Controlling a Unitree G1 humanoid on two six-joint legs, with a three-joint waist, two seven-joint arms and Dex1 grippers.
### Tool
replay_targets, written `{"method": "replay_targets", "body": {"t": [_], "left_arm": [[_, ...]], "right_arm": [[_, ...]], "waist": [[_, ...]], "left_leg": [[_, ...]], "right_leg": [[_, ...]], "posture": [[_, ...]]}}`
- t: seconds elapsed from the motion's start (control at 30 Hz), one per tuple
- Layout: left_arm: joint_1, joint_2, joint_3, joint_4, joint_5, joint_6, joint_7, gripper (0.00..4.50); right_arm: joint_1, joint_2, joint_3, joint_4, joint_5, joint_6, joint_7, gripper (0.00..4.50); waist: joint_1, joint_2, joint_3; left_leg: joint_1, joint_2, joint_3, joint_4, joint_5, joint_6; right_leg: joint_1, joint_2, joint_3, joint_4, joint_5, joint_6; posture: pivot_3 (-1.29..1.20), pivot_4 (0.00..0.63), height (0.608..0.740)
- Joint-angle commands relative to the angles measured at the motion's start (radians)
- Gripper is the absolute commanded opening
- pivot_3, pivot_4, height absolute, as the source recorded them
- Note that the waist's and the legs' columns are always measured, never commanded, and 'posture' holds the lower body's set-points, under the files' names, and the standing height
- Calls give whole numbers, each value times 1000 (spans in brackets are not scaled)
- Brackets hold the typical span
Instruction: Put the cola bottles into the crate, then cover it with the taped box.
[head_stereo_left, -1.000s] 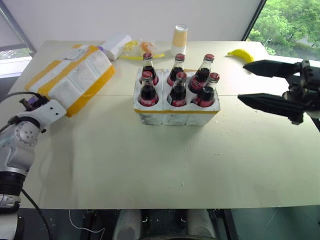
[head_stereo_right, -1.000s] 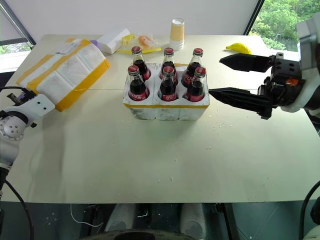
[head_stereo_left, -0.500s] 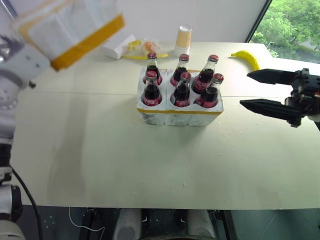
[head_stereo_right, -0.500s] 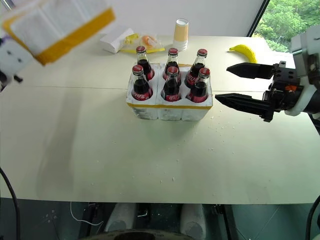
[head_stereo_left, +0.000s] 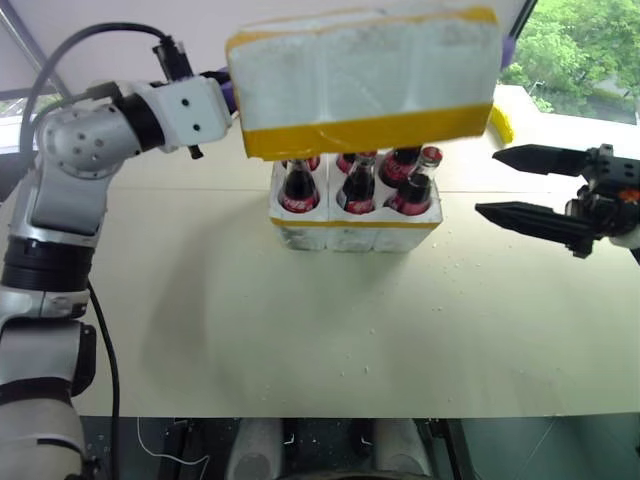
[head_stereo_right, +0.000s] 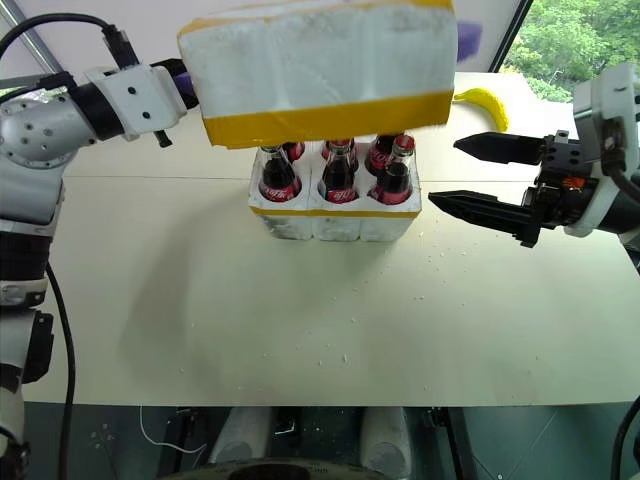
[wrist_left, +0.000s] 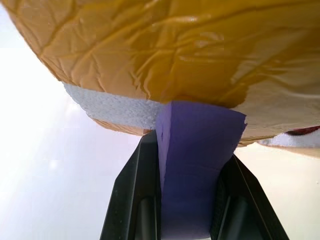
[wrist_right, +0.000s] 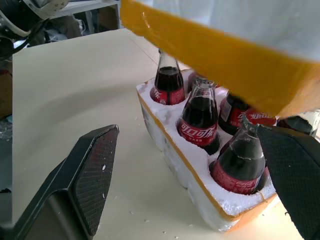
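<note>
Your left gripper (wrist_left: 185, 220) is clamped on the purple tab (wrist_left: 197, 160) of the box (head_stereo_left: 365, 80), hanging it over the bottles (head_stereo_left: 355, 185) in the crate (head_stereo_left: 350, 230) (lid-style). Right gripper (head_stereo_right: 470, 175) waits wide open beside it, holding nothing.

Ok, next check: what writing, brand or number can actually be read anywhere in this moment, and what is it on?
Red labels on the cola bottles in the crate: white script, readable as 可口可乐 (Coca-Cola).
Taped box, held up by the left gripper: no legible text on the faces showing.
Nothing else bears readable writing.
</note>
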Motion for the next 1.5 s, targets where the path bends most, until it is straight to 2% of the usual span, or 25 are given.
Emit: {"method": "replay_targets", "body": {"t": [0.03, 0.23, 0.4, 0.5, 0.63, 0.77, 0.87, 0.9, 1.07, 1.17, 1.23, 1.3, 1.37, 1.5], "left_arm": [[-55, 13, -25, 67, 60, -130, -2, 650], [-88, 17, -65, 141, 180, -259, 54, 650], [-96, -5, -91, 159, 307, -303, 171, 650], [-68, -12, -88, 137, 309, -306, 179, 650], [-6, -8, -69, 80, 289, -264, 172, 2383], [64, 12, -46, 2, 264, -215, 147, 4437], [140, 37, -6, -76, 210, -159, 109, 4437], [168, 43, 12, -104, 178, -127, 90, 4437], [314, 35, 174, -309, -207, 300, -93, 4437], [391, 98, 346, -428, -630, 795, -243, 4437], [440, 179, 469, -423, -815, 984, -361, 4437], [484, 264, 535, -398, -904, 1101, -454, 4437], [532, 336, 571, -367, -929, 1145, -527, 4437], [549, 382, 598, -309, -923, 1149, -536, 4437]], "right_arm": [[10, 10, -62, -38, 29, -4, -26, 4500], [32, 18, -86, -63, 52, 0, -56, 4500], [39, 20, -93, -70, 66, -4, -76, 4500], [36, 19, -91, -70, 73, -5, -83, 4500], [45, 16, -91, -71, 74, -6, -77, 4500], [68, 2, -96, -67, 63, -10, -50, 4500], [75, -3, -89, -54, 47, -18, -33, 4500], [76, -4, -85, -50, 41, -20, -28, 4500], [109, -8, -63, -30, -9, -37, 16, 4500], [133, -16, -51, 18, -53, -54, 61, 4500], [141, -23, -34, 49, -88, -78, 92, 4500], [139, -26, -18, 62, -107, -92, 109, 4500], [136, -25, -11, 68, -116, -102, 125, 4500], [123, -18, 9, 87, -126, -109, 143, 4500]], "waist": [[2, 0, 0], [2, 0, 0], [1, 0, 0], [1, 0, 0], [0, 0, 0], [1, 0, 0], [0, 0, 0], [0, 0, 0], [0, 0, 0], [-2, 0, 0], [-7, 0, 0], [-12, 1, 0], [-15, 1, 0], [-8, 2, 0]], "left_leg": [[0, 0, 0, 0, 0, 0], [0, 0, -2, 0, 0, 0], [0, 0, -3, 0, 0, 1], [0, 0, -3, 0, 0, 1], [0, 0, -3, 0, 0, 1], [0, 0, -3, 0, 0, 1], [0, 1, -3, 0, 0, 1], [0, 1, -3, 0, 0, 1], [0, 3, -3, 0, 0, 1], [0, 4, -4, 1, 0, 1], [1, 4, -4, 1, 0, 1], [1, 5, -4, 1, 0, 0], [2, 4, -4, 0, 0, 0], [2, 1, -4, 0, 0, -1]], "right_leg": [[0, 0, 0, 0, 0, 0], [0, 0, 0, 0, 0, 0], [0, 0, 0, 0, 0, 0], [0, 0, 0, 0, 0, 0], [0, 0, 0, 0, 0, 0], [0, 0, 0, 0, 0, 0], [0, 0, 0, 0, 0, 0], [0, 0, 0, 0, 0, 0], [0, 0, 0, 0, 0, 0], [1, 0, 0, 1, 0, 0], [1, 0, 0, 1, -1, 1], [1, 1, 0, 2, -2, 2], [1, 0, 0, 2, -2, 3], [2, 0, 0, 1, -3, 3]], "posture": [[0, 150, 740], [0, 150, 740], [0, 150, 740], [0, 150, 740], [0, 150, 740], [0, 150, 740], [0, 150, 740], [0, 150, 740], [0, 150, 740], [0, 150, 740], [0, 150, 740], [0, 150, 740], [0, 150, 740], [0, 150, 740]]}}
